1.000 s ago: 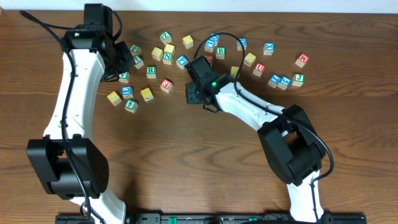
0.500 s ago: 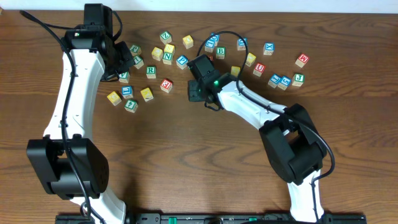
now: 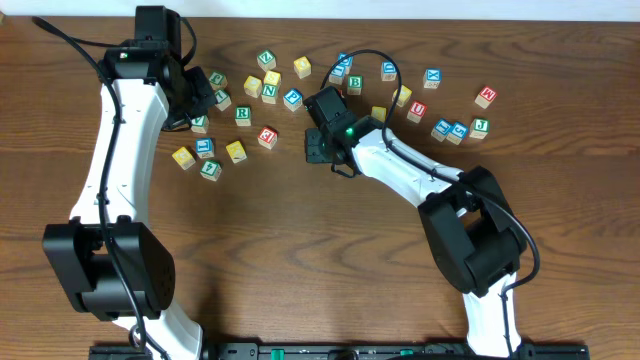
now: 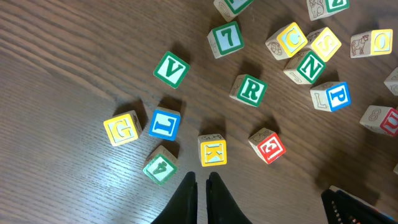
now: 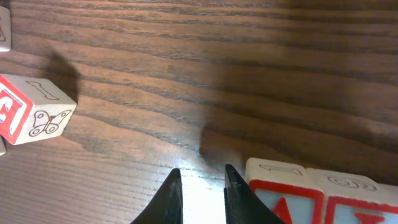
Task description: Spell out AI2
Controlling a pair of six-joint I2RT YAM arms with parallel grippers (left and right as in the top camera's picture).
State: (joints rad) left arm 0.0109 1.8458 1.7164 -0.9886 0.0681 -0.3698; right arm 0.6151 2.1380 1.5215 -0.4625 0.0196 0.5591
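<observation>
While the overhead view shows the whole scatter of cubes on the far half of the table (image 3: 300, 270), most of their letters are too small to read there. I cannot tell from it which cube carries the blue 2.

The right wrist view alone shows the A cube (image 5: 285, 200). It sits on the wood just right of the right gripper (image 5: 201, 171), with only the top of its red letter in frame. A red-framed neighbour cube (image 5: 360, 202) touches its right side, its letter cut off. The right gripper's fingers stand slightly parted over bare wood and hold nothing. At that view's left edge lies a butterfly cube (image 5: 34, 112).

The left wrist view reads plainly the group near the left gripper (image 4: 201, 176), whose fingers are nearly together and empty. Just beyond them lie the K cube (image 4: 212, 150), the 4 cube (image 4: 160, 167) and the E cube (image 4: 268, 147).

The surface is dark grained wood, with a pale strip (image 3: 400, 8) beyond the far edge. The near half between the two arm bases is open wood.
</observation>
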